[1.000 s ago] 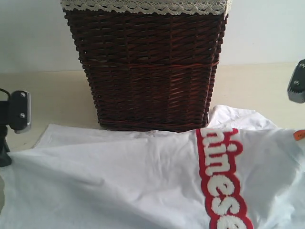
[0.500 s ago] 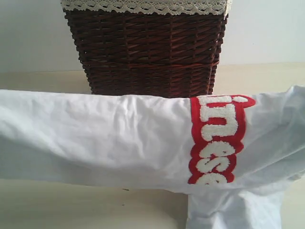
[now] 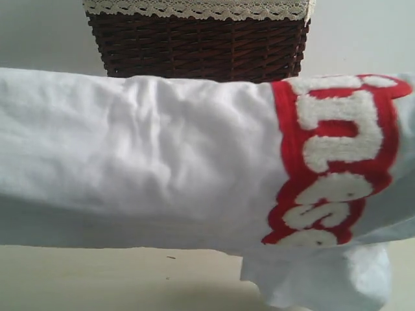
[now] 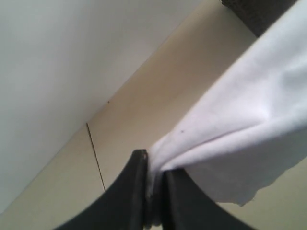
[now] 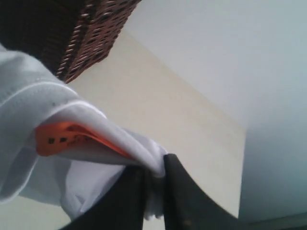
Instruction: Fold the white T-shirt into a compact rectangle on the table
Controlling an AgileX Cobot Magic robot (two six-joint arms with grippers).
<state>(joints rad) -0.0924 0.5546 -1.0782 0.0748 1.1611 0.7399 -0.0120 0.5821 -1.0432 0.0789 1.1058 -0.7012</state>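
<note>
While both arms hold it up, the white cotton short-sleeved T-shirt (image 3: 142,155) hangs stretched as a wide band across the whole exterior view, with its long axis running from left to right, above the pale beige smooth table (image 3: 97,278) and in front of the dark brown woven wicker basket (image 3: 201,52). Its red chest band with fluffy white letters (image 3: 288,162) crosses the cloth from top to bottom near the right side, so the letters lie turned on their side. Because the small orange neck tag (image 5: 72,136) sits just beside the right tool (image 5: 154,165), the neck end points to the right and the plain body of the shirt reaches off to the left. That right tool is closed on a fold of the white cloth at the collar, its two dark fingers pressed together with fabric between them. At the other end the left tool (image 4: 153,165) is likewise clamped on a bunched edge of the shirt, and the cloth fans out from it toward the basket; which edge it pinches I cannot tell. Below the red band a loose part of the shirt droops at the lower right, and whether it touches the table is unclear. Only the basket's upper part shows over the cloth, topped by a cream lace-edged liner (image 3: 194,9) against the white wall (image 3: 39,32).
</note>
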